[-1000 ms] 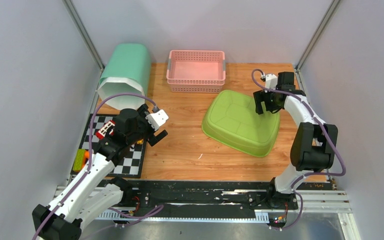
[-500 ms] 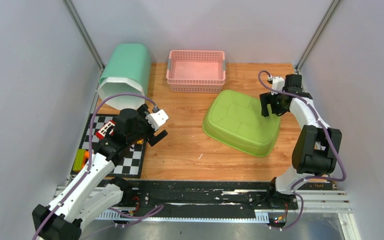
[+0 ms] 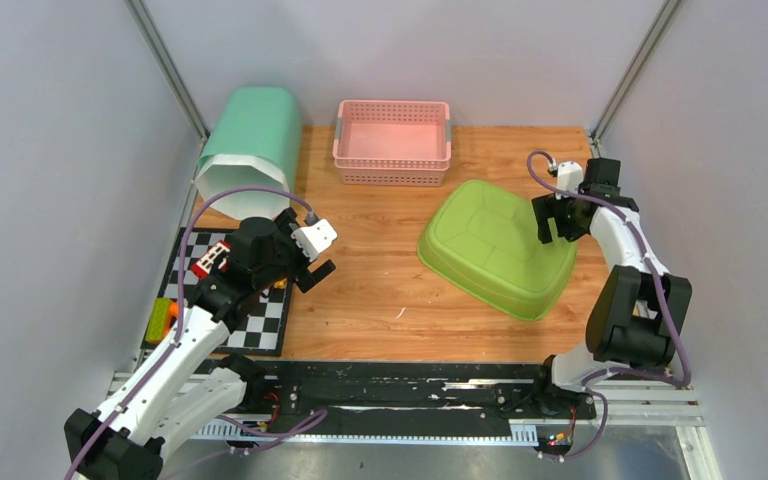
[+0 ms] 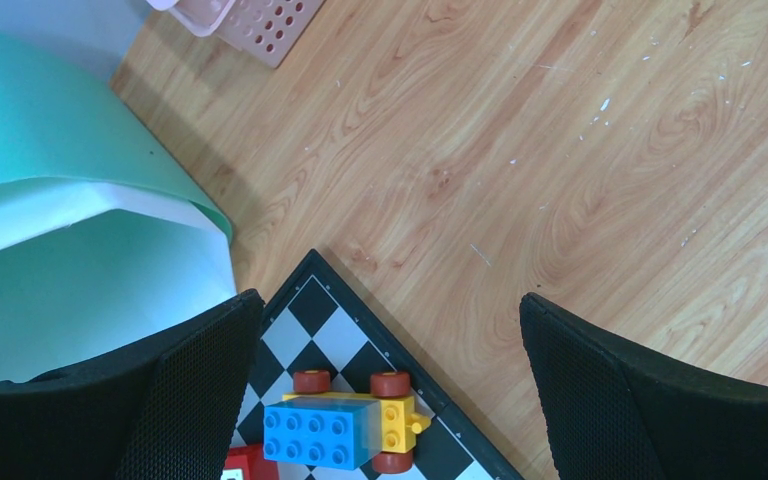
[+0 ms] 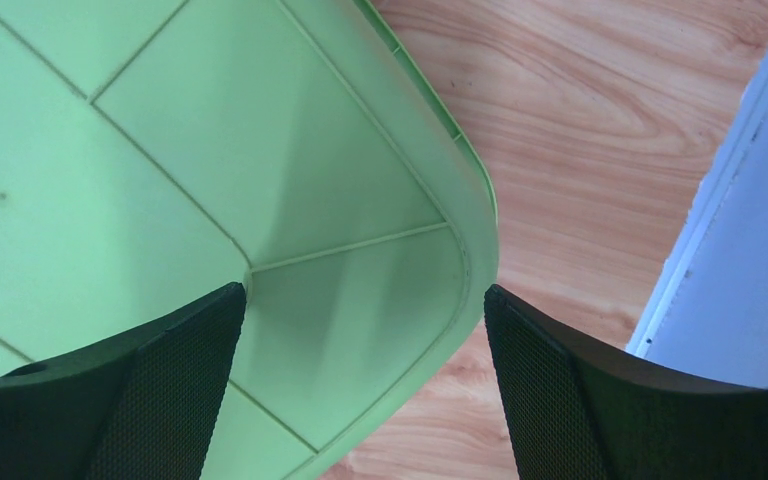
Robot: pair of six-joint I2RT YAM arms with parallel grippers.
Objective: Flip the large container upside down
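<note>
The large container (image 3: 495,250) is a lime-green tub on the right half of the wooden table, its ribbed flat face toward the overhead camera. My right gripper (image 3: 552,222) hangs open over the tub's far right corner. In the right wrist view the tub (image 5: 160,150) fills the left side. There the right gripper (image 5: 365,300) straddles the corner rim, one finger above the green plastic and the other above bare wood. Whether it touches the tub I cannot tell. My left gripper (image 3: 320,255) stands open over the left of the table, far from the tub, with nothing between its fingers.
A mint bin (image 3: 250,150) lies on its side at the back left, beside a pink basket (image 3: 392,140). A checkered mat (image 3: 250,300) holds a blue-and-yellow brick car (image 4: 345,420) under the left gripper (image 4: 390,310). The enclosure wall (image 5: 740,250) stands close to the tub's right.
The right gripper has moved right and nearer, and the green tub has shifted right with it toward the wall. The left arm has stayed put.
</note>
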